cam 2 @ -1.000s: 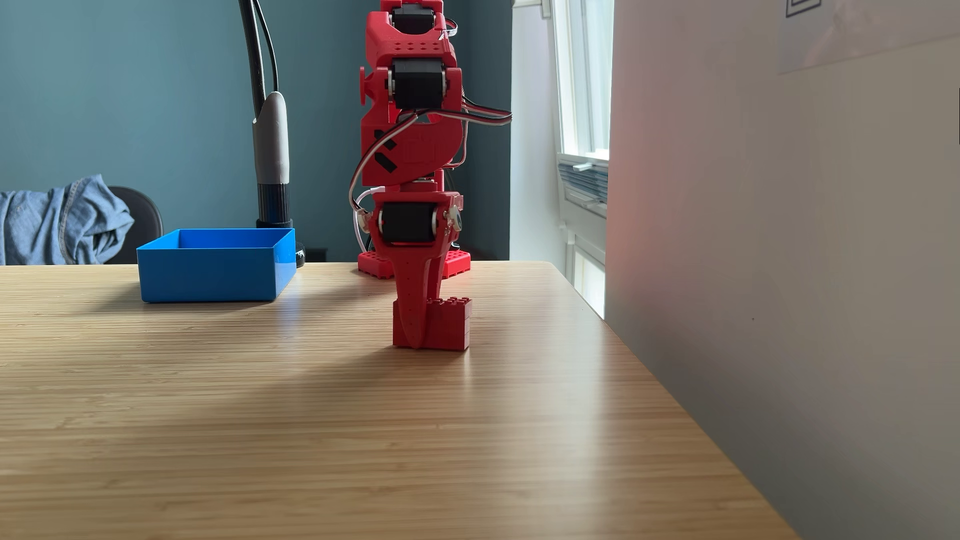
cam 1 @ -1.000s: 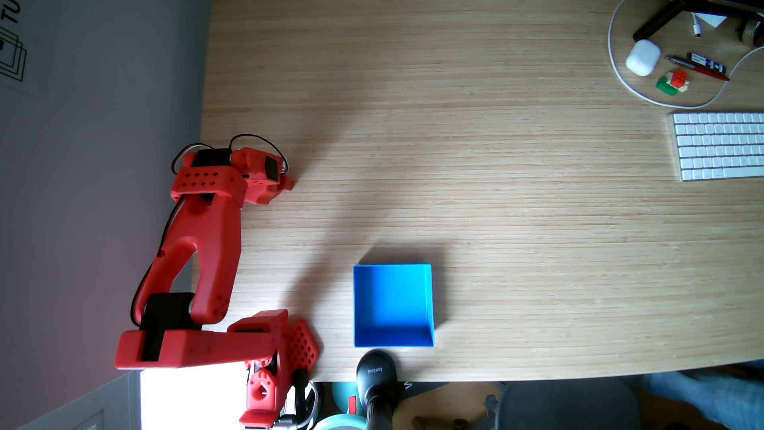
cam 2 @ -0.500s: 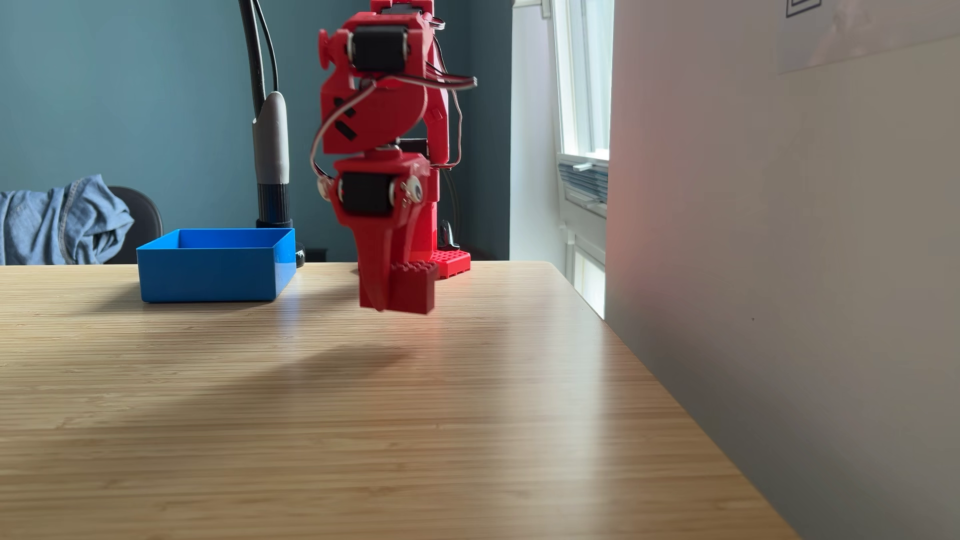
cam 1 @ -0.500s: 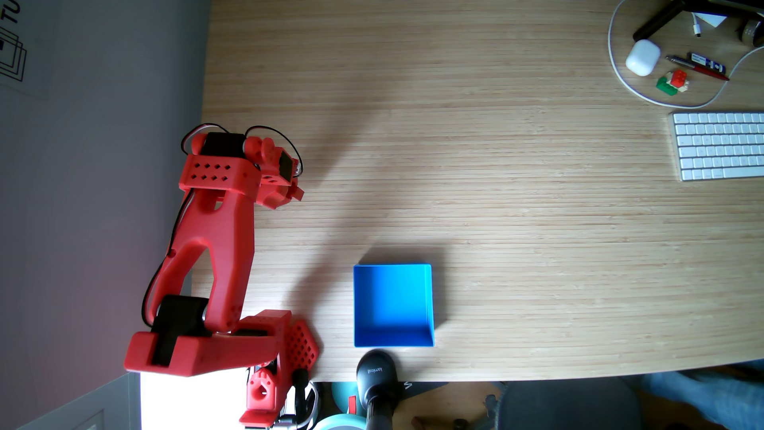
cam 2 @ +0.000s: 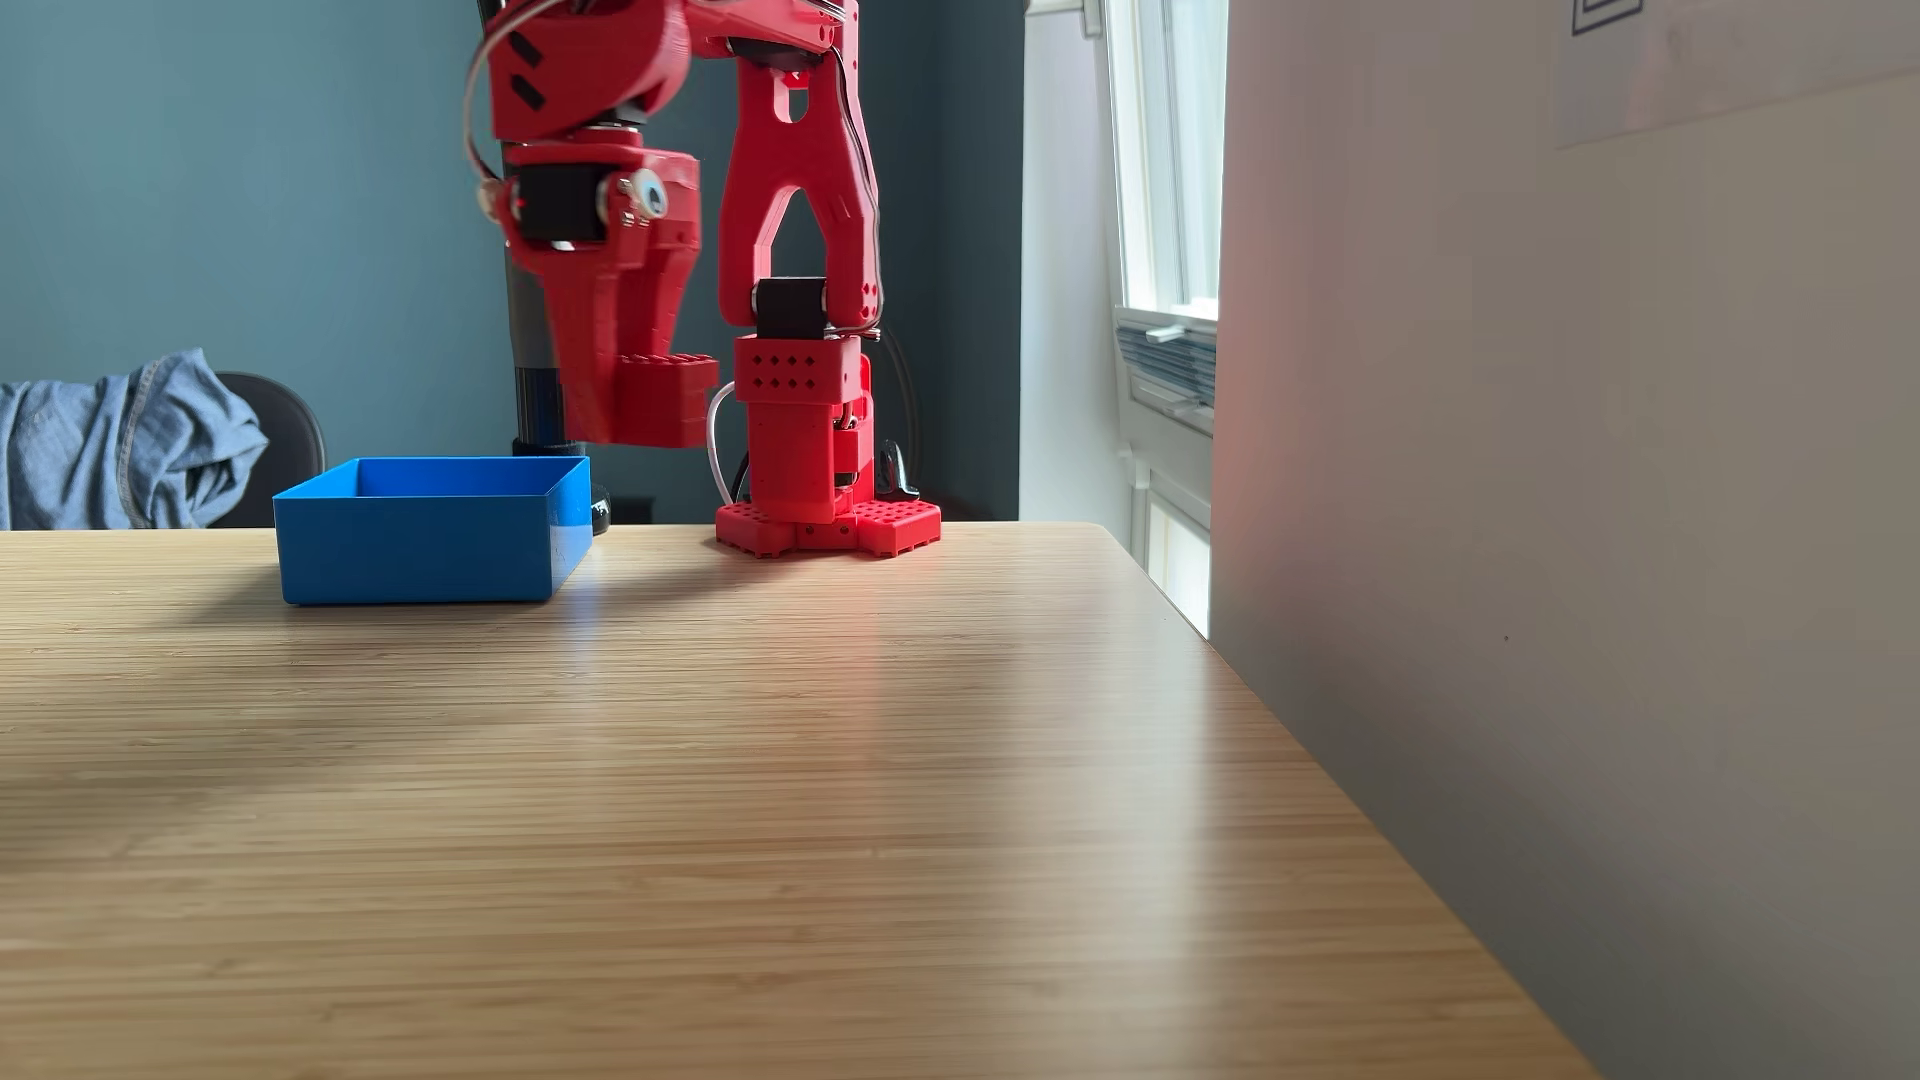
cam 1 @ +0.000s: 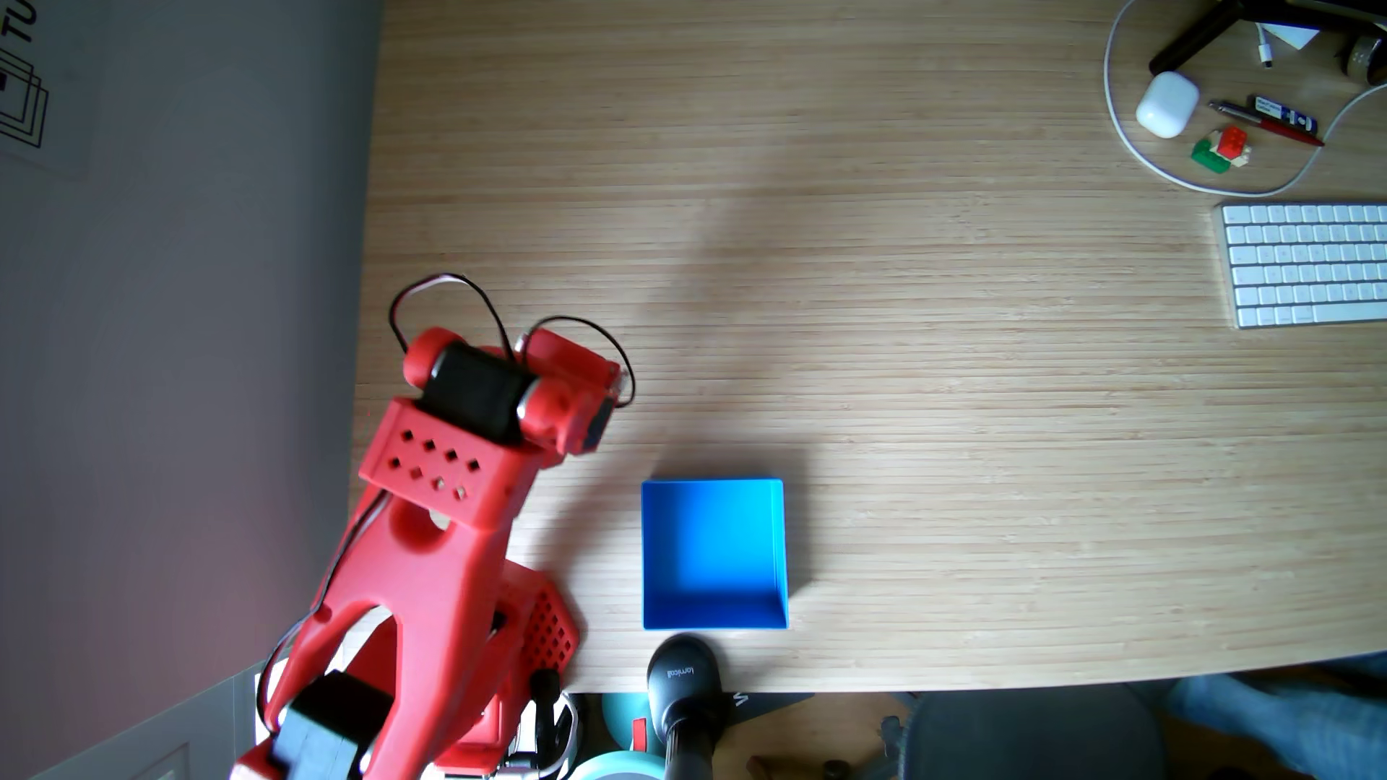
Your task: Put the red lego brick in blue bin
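Clamped in the red two-finger gripper [cam 2: 623, 431], the all-red studded plastic lego brick [cam 2: 665, 400] is held aloft just beside the bright blue square open-topped plastic bin [cam 2: 416, 550]; pickup is judged done, while carrying over and releasing remain.

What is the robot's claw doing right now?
End effector: closed on the red lego brick, carried in the air, right of the blue bin.
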